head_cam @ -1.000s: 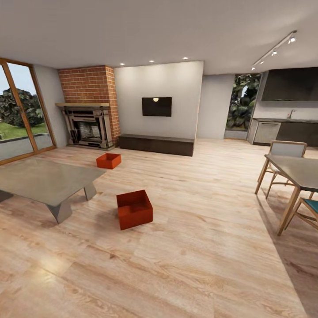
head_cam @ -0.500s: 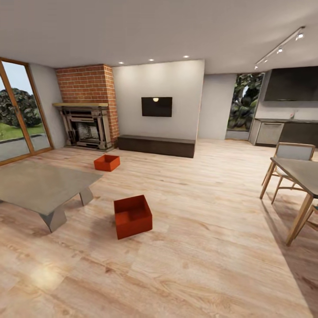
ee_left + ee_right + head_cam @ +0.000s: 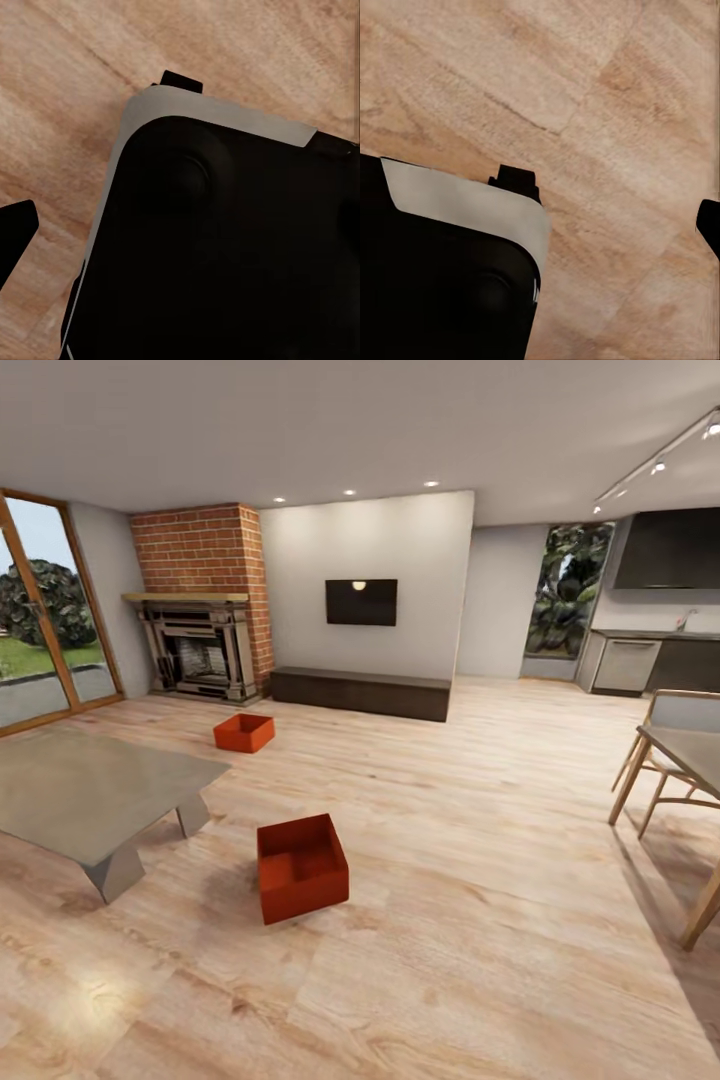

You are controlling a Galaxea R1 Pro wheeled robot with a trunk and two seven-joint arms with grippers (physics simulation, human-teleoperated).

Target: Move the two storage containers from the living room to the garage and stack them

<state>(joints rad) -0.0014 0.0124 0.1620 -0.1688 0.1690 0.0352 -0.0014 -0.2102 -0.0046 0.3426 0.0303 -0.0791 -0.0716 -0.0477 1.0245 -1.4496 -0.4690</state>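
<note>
While the head camera looks across the living room [image 3: 450,840], one storage container [image 3: 301,867] stands on the wood-plank floor just beside the low glass table [image 3: 90,790]. The second container [image 3: 244,732] lies farther, near the brick fireplace [image 3: 200,610].

From the left wrist, a dark robot body [image 3: 225,255] covers the planks; whether the left pincer is open, I cannot tell.

From the right wrist, the same body [image 3: 442,285] appears over planks; the right pincer's state is also unclear.

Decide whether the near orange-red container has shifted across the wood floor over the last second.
No. The near container keeps its place beside the glass table; the camera moved.
</note>
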